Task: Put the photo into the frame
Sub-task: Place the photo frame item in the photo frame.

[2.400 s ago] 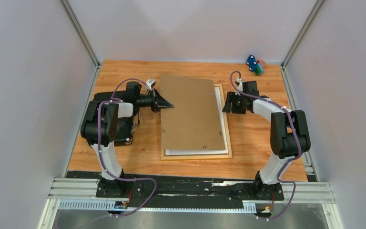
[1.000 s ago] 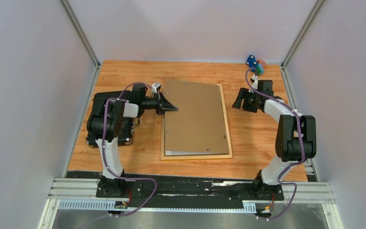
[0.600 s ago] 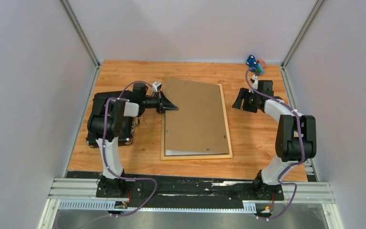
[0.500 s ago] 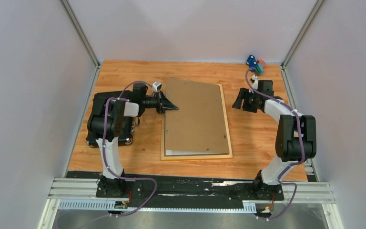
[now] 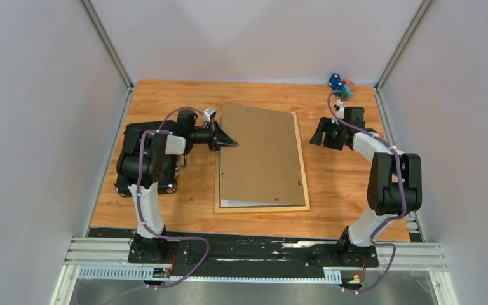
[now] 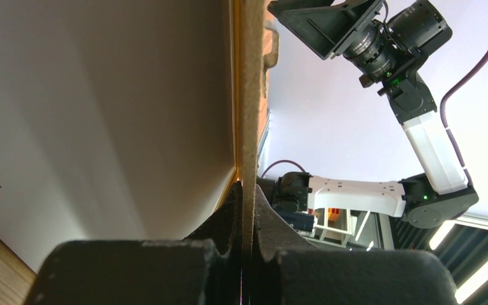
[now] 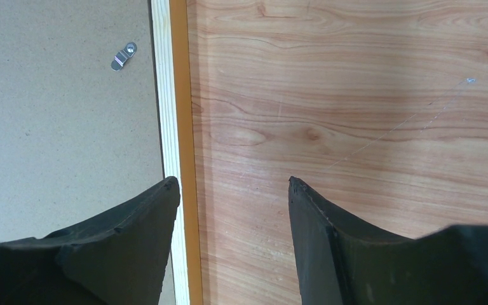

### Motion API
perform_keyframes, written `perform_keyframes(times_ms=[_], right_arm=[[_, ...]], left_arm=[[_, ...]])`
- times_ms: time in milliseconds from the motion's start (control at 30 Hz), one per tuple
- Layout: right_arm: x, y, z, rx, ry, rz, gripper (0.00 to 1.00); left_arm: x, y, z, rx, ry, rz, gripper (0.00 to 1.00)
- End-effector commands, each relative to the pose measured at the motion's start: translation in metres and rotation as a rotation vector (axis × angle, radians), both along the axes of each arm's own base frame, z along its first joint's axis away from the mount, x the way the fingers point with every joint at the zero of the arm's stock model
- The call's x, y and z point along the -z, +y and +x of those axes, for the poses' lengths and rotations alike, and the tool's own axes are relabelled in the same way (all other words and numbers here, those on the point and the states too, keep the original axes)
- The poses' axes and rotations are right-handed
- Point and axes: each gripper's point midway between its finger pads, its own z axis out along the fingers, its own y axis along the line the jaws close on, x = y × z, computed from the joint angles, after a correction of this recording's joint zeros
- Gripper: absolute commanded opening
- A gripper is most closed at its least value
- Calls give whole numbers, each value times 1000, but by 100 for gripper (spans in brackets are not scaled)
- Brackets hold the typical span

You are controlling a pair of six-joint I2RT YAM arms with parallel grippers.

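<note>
**Board pinched over the frame, photo only a sliver**

The frame (image 5: 260,209) lies flat on the table (image 5: 343,190). A brown backing board (image 5: 260,155) is held tilted over it, its left edge raised, a little askew, and covers nearly all of it. The photo (image 5: 248,203) is inside the frame, under the board. From above I can make out only a white strip of it along the frame's near rail.

The left gripper (image 5: 232,143) reaches in from the frame's left side, near the middle of that side, and is clamped tight on the board's edge. Its wrist camera shows the board edge-on between the fingers, with a pale sheet angling away from it on one side.

The right gripper (image 5: 321,133) hangs just off the frame's right rail, towards the far end. Its fingers are spread wide and hold nothing, with bare table between them.

A black case (image 5: 130,132) lies left of the frame, under the left arm.
</note>
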Motion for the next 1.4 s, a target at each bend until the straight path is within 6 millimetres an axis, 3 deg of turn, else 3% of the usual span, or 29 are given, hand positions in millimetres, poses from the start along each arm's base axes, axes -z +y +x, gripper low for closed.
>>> perform_keyframes(times_ms=[0, 1367], right_arm=[[-1, 0, 6, 2, -29, 11, 62], [1, -1, 6, 1, -24, 8, 61]], left_arm=[[-26, -5, 1, 62, -84, -46, 0], [-7, -7, 2, 45, -32, -30, 0]])
